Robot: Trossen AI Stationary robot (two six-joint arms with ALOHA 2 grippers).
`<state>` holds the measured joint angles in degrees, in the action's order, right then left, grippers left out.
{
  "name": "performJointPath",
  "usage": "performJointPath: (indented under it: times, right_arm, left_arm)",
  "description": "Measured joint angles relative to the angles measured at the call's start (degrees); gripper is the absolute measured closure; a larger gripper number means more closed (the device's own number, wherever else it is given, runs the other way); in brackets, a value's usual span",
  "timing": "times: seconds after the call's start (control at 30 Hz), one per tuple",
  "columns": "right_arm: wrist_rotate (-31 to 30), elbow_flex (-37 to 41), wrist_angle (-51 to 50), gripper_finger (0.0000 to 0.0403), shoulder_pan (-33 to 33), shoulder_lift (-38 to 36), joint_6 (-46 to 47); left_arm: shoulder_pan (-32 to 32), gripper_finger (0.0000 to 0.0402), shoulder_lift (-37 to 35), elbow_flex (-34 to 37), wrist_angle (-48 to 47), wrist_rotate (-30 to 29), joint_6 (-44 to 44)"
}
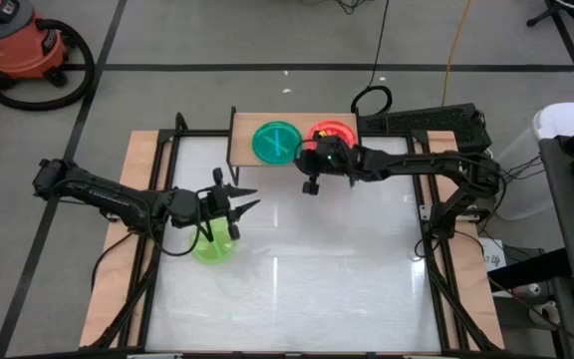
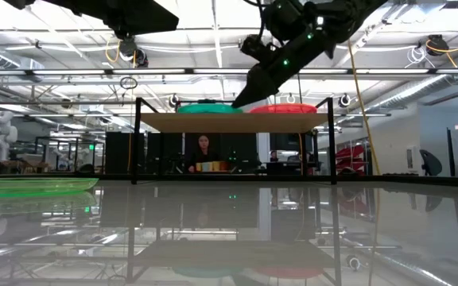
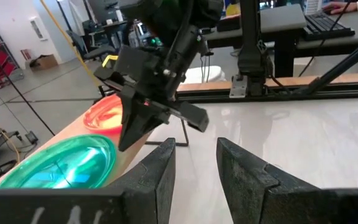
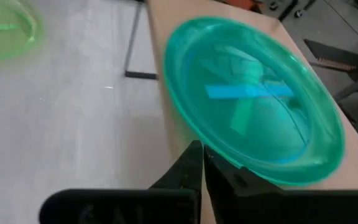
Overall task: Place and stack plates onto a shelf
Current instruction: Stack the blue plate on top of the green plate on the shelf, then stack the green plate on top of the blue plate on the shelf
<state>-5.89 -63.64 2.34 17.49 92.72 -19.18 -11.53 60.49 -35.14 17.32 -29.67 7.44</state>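
Observation:
The shelf [image 1: 241,128] stands at the table's far edge, its wooden top [image 2: 237,121] carrying two plates: a teal-green plate [image 1: 275,141] and a red-pink plate [image 1: 334,133] side by side. My right gripper [image 1: 303,151] is shut and slants down over the shelf, its tips at the teal plate's [image 4: 253,99] right rim, between the two plates. A lime-green plate [image 1: 213,246] lies flat on the table. My left gripper [image 1: 246,198] is open and held above the table just right of it, pointing toward the table's right side. My right gripper [image 4: 202,163] has its shut fingertips at the teal plate's right rim [image 4: 219,154], coming slanting down from the table's right. Whether they touch the rim, I cannot tell. The plate rests flat on the shelf top.
The lime plate [image 2: 32,187] shows low at the left in the low view. The shelf's thin black legs [image 2: 136,151] stand on the white tabletop. Black frame rails [image 1: 157,189] run along the table's sides. A person sits in the room beyond the shelf [image 2: 203,151].

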Motion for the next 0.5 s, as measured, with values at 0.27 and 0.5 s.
performJointPath:
  times: [0.27,0.5]
  right_arm:
    - [0.0,0.0,-0.8,0.0403,-7.7,-3.4,0.1]
    - [-7.2,1.0,-8.9,0.0403,-19.3,-5.2,3.9]
  left_arm:
    - [0.0,0.0277,0.0,0.0,-2.2,0.1,-0.9]
    - [0.0,0.0277,0.0,0.0,-4.0,7.4,-1.8]
